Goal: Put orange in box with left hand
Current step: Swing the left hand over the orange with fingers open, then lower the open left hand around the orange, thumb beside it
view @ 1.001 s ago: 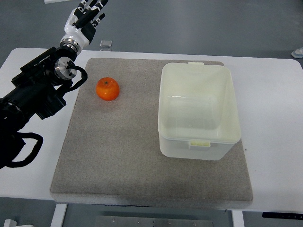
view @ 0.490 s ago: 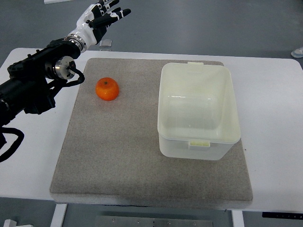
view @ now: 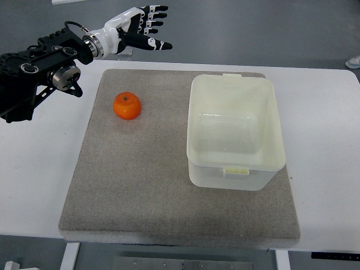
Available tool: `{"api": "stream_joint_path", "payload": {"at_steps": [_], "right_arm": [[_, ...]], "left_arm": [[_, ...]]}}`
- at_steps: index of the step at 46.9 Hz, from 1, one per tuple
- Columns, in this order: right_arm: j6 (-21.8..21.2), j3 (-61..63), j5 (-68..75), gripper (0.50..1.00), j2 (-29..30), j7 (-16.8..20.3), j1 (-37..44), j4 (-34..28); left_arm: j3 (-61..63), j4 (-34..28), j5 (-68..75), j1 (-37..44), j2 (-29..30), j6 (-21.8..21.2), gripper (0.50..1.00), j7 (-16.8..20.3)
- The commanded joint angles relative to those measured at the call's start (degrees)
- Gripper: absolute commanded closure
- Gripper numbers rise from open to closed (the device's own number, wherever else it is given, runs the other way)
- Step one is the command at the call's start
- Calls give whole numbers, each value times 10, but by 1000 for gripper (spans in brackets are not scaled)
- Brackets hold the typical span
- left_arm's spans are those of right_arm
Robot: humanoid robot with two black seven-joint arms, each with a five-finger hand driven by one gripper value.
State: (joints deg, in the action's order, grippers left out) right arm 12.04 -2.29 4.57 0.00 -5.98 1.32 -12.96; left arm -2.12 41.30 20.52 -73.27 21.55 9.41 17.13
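An orange (view: 127, 106) lies on the grey mat (view: 140, 185), at its upper left. To its right stands an open, empty pale-yellow plastic box (view: 234, 132). My left arm enters from the left edge and ends in a white-and-black hand (view: 147, 28), hovering beyond the table's far edge, above and a little right of the orange. Its fingers are spread and hold nothing. The right arm does not show.
The mat covers the middle of a white table (view: 323, 140). A small grey object (view: 126, 52) lies at the table's far edge, partly behind my left hand. A light shape (view: 354, 62) shows at the right picture edge.
My left arm has swung up and to the right; the hand has turned to point right with its fingers spread. The orange and the box have not moved.
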Motion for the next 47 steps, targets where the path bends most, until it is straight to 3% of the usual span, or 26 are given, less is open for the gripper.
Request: {"api": "stream_joint_path", "payload": {"at_steps": [1,14,31,47], "right_arm": [[0,0,0,556,0,0,0,0],[0,0,0,556,0,0,0,0],[0,0,0,556,0,0,0,0],[0,0,0,556,0,0,0,0]], "left_arm": [[1,29,50,1,22,0,536,0],[38,74,104,-26,53,2,531,0],[55,77,239,-29,73,15,531,2],[73,104,382,-42,107,71,531,21]]}}
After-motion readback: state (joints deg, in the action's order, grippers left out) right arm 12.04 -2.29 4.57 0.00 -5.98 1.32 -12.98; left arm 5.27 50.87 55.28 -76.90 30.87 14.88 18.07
